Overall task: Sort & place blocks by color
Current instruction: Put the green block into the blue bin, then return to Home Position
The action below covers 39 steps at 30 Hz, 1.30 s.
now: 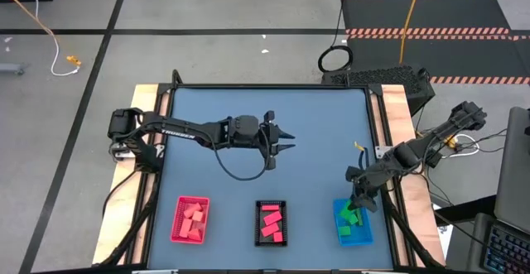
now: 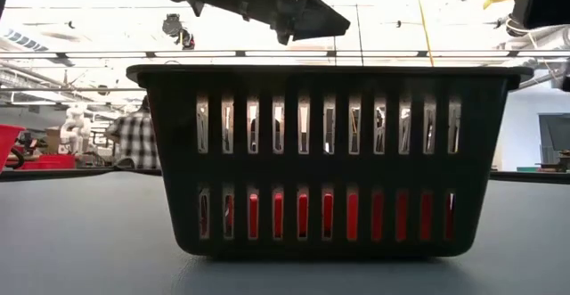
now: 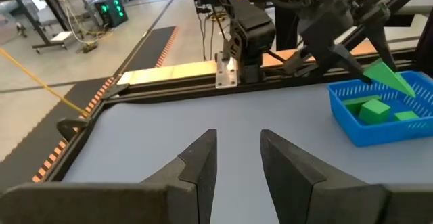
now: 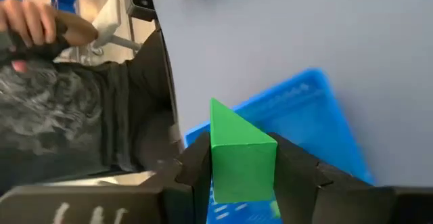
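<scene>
My right gripper [image 1: 358, 198] is shut on a green wedge [image 3: 389, 75] and hovers over the blue tray [image 1: 364, 237] at the table's near right. That tray holds other green blocks [image 3: 374, 109]. The red tray [image 1: 177, 224] at the near left holds salmon-pink blocks [image 1: 194, 218]. The black tray [image 1: 258, 224] in the near middle holds pink-red blocks [image 1: 272, 223]; they also show through its slots [image 2: 352, 215]. My left gripper [image 1: 283, 139] hangs open above the middle of the table, touching nothing; its fingers [image 3: 203, 163] stand apart over bare table. My right gripper pinches the green wedge [image 4: 241, 158] between its two fingers, one on each flat side. The wedge's sharp edge [image 4: 218, 110] sticks out past the fingertips. The fingers slant down from above and the table's right. The wedge is lifted clear, above the blue tray's far end [image 4: 298, 112].
The blue table top [image 1: 248, 108] lies bare across its far half. A raised black frame [image 3: 169, 88] runs round the table's edges. A person [image 4: 40, 34] shows at the near edge beside the blue tray, and another [image 2: 135, 139] is in the room beyond.
</scene>
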{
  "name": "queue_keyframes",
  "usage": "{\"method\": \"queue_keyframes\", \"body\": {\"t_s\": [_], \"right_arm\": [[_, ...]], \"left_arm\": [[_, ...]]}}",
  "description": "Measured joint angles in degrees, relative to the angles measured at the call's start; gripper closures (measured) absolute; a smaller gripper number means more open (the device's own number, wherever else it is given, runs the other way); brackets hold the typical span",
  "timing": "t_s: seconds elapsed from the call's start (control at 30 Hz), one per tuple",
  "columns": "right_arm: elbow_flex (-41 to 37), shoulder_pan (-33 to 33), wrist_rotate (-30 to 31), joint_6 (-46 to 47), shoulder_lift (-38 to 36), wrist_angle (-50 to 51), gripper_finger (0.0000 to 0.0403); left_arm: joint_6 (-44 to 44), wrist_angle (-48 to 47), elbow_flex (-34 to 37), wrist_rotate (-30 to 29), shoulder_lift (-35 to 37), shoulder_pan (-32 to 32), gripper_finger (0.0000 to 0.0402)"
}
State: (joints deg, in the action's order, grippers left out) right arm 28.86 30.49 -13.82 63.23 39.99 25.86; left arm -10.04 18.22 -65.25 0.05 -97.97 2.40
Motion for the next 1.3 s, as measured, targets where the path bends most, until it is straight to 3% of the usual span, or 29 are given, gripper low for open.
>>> {"method": "queue_keyframes", "body": {"t_s": [0.2, 0.4, 0.87, 1.3], "right_arm": [[0.00, 4.26, -1.53, 12.22, 2.68, 0.12, 0.0292], [0.00, 7.21, -1.60, 17.14, 6.18, 0.14, 0.0289], [0.00, 7.31, -1.42, 16.68, 8.14, -2.30, 0.0272], [0.00, 7.29, -1.29, 15.34, 8.15, -1.00, 0.0195]], "left_arm": [[-2.44, -0.03, 0.00, 0.00, 0.07, 0.18, 0.0284], [-2.84, -0.18, 0.00, 0.00, 0.78, 0.98, 0.0284], [-2.08, -2.10, 0.00, 0.00, 1.09, 0.45, 0.0284], [-1.45, -4.65, 0.00, 0.00, 1.07, -1.07, 0.0284]]}}
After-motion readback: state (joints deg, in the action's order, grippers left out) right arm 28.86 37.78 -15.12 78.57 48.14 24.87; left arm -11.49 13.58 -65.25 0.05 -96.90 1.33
